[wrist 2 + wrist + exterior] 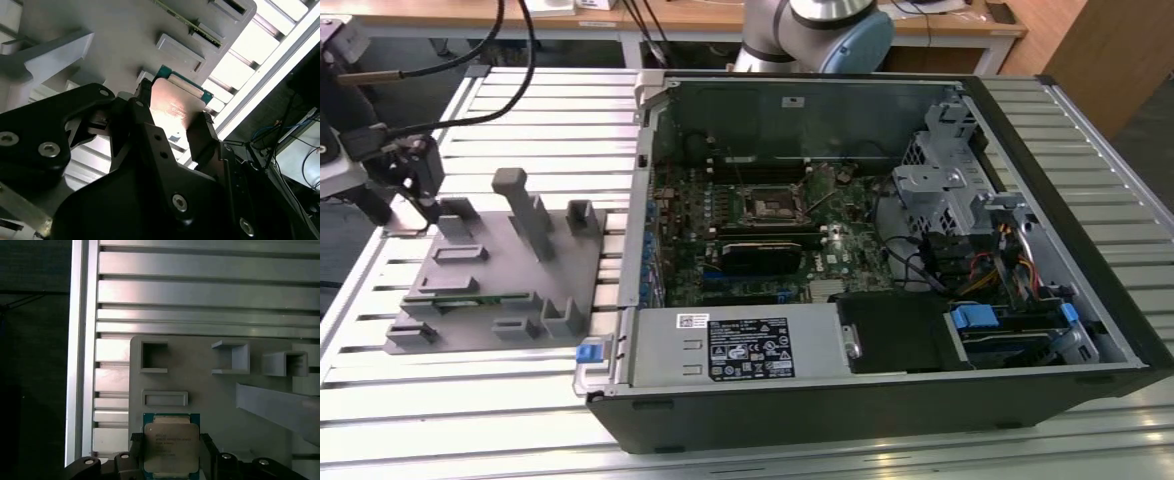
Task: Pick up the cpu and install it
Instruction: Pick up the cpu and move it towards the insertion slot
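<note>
Jaws pinch the cpu (170, 446) by its edges (over the grey fixture (210, 395)).

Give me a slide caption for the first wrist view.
Gripper closed on the cpu at the grey fixture, slotted table beyond.

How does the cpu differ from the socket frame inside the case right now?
The cpu is a pale silvery square with a green edge; the socket frame is dark metal. The cpu sits in the gripper at the grey fixture; the socket frame lies inside the case. Both are square.
</note>
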Action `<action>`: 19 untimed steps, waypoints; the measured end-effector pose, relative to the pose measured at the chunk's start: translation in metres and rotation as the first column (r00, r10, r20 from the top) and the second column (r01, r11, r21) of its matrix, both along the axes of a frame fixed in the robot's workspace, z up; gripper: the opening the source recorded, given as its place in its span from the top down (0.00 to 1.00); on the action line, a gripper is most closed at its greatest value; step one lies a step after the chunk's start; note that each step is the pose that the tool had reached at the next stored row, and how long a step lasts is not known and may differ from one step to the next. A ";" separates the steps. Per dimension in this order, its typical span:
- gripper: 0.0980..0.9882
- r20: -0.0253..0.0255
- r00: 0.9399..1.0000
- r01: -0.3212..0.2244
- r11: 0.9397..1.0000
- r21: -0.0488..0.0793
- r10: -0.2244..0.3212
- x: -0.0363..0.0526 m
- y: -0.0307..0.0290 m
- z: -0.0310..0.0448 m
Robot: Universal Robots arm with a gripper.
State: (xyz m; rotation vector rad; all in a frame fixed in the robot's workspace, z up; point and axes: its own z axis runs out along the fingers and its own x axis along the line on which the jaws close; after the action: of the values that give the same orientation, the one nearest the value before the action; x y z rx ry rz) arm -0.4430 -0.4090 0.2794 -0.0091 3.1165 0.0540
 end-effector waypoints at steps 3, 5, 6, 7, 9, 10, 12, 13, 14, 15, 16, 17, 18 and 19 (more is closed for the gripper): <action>0.51 0.000 1.000 0.000 1.000 0.000 0.000 0.0000 0.0000 0.0084; 0.51 0.000 1.000 0.000 1.000 0.000 0.000 0.0000 0.0000 0.0137; 0.51 0.000 1.000 0.000 1.000 0.000 0.000 0.0000 0.0000 0.0163; 0.51 0.000 1.000 0.000 1.000 0.000 0.000 0.0000 0.0000 0.0189; 0.51 0.000 1.000 0.000 1.000 0.000 0.000 0.0000 0.0000 0.0238; 0.51 0.000 1.000 0.000 1.000 0.000 0.000 0.0000 0.0000 0.0260; 0.51 0.000 1.000 0.000 1.000 0.000 0.000 0.0000 0.0000 0.0300; 0.51 0.000 1.000 0.000 1.000 0.000 0.000 0.0000 0.0000 0.0320; 0.51 0.000 1.000 0.000 1.000 0.000 0.000 -0.0001 0.0000 0.0343; 0.51 0.000 1.000 0.000 1.000 0.000 0.000 -0.0001 0.0000 0.0372; 0.51 0.000 1.000 0.000 1.000 0.000 0.000 0.0000 0.0000 0.0403; 0.51 0.000 1.000 0.000 1.000 0.000 0.000 0.0000 0.0000 0.0431; 0.51 0.000 1.000 0.000 1.000 0.000 0.000 -0.0001 0.0000 0.0460; 0.51 0.000 1.000 0.000 1.000 0.000 0.000 -0.0001 0.0000 0.0490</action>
State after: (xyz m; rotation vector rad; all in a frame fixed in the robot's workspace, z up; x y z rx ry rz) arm -0.4431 -0.4090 0.3284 -0.0093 3.1165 0.0543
